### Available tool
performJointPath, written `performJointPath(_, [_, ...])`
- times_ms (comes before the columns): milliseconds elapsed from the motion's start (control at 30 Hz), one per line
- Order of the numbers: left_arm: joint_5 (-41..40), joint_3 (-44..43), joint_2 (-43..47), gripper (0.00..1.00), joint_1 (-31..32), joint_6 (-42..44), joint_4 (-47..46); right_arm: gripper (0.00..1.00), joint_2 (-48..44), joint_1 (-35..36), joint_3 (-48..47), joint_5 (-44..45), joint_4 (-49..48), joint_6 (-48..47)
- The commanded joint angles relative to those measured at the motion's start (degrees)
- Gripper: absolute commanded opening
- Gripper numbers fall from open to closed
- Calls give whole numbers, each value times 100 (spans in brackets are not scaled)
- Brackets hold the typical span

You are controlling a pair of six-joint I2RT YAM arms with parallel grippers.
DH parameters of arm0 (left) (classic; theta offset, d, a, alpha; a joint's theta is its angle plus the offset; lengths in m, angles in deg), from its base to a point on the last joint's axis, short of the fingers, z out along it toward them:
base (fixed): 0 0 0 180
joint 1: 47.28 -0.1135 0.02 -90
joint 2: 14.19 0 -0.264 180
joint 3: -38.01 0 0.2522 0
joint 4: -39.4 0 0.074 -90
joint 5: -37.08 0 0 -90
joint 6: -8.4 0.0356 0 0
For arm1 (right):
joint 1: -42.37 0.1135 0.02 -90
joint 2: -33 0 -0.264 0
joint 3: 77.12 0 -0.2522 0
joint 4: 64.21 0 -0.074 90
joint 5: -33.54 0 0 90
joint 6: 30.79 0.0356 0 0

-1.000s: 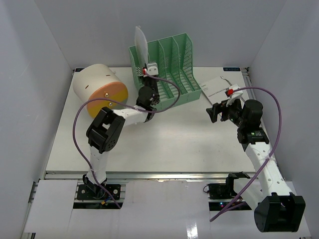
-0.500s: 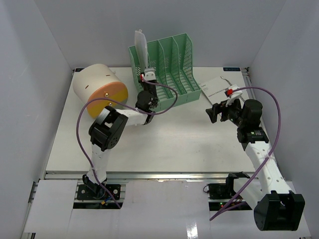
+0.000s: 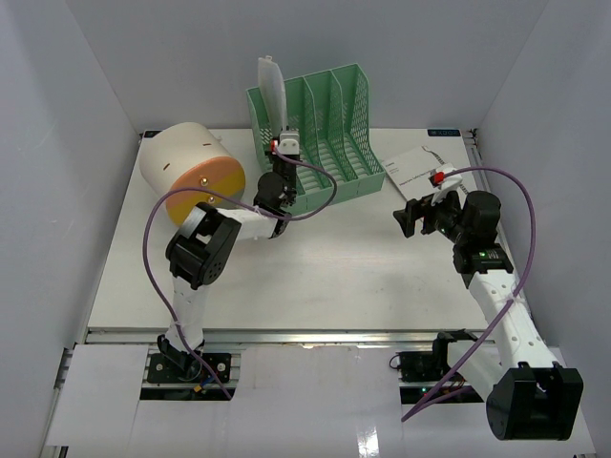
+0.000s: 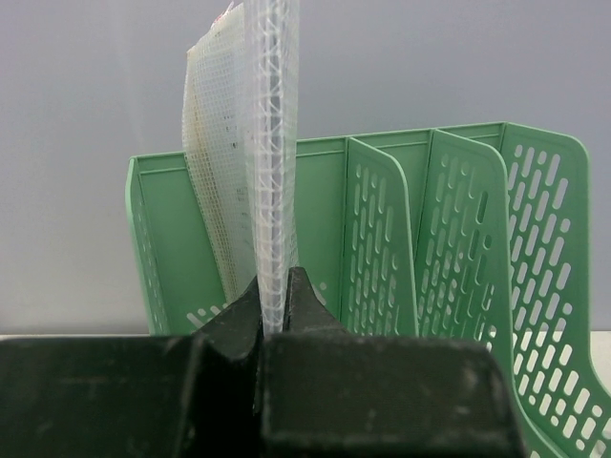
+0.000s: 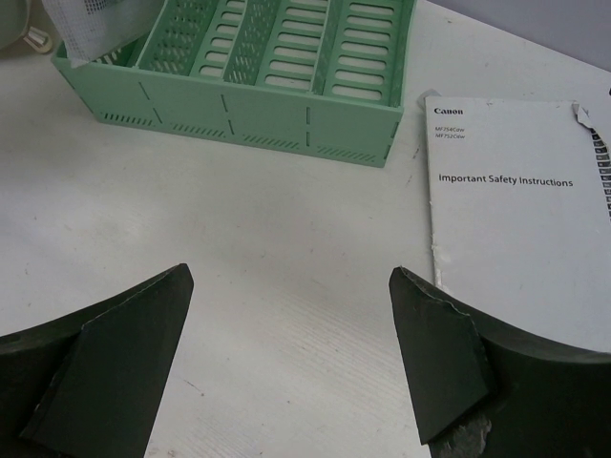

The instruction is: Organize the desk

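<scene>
On the white desk stands a green mesh file rack at the back centre. My left gripper is shut on the bottom edge of a translucent mesh pouch, which stands upright over the rack's leftmost slot. In the left wrist view the pouch rises straight from the gripper, with the rack behind it. My right gripper hangs open over bare desk, nothing between its fingers. A white Canon booklet lies flat just right of it.
A large cream cylinder with an orange end lies on its side at the back left. The booklet rests between the rack and the right wall. White walls close in the desk on three sides; a metal rail runs along the front.
My left arm has barely moved and the pouch is still over the rack's left slot. The right arm has not moved.
</scene>
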Motion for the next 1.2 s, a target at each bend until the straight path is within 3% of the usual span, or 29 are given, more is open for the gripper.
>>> performJointPath(0, [386,118,420,0,-113,-6,-508,90,11,-45,7,-63,-272,23])
performJointPath(400, [345,1085,204,0,-109,-756,-983,90,37,-46,31,-56,-287,-10])
performJointPath(433, [379,1161,229,12,-110,-804,-999,90,43,-45,33,-54,-290,-15])
performJointPath(533, [557,1357,388,62,-115,-926,-960,90,72,-39,33,-63,-278,-39])
performJointPath(633, [829,1504,766,97,-115,-1068,-666,90,101,-50,31,-90,-247,-78])
performJointPath(800, [1201,1644,1618,98,-107,-1552,94,90,211,-220,-53,-89,-87,-102])
performJointPath(867, [1472,1530,2217,98,-107,-1899,1512,90,445,-472,-154,-64,56,-92])
performJointPath(1000, [1819,1180,3147,98,-107,-2428,3388,90,1096,-523,-580,215,652,-460])
performJointPath(1167, [2682,1392,4255,98,-107,-3000,4726,90,2491,-330,-1652,1108,1005,-1478])
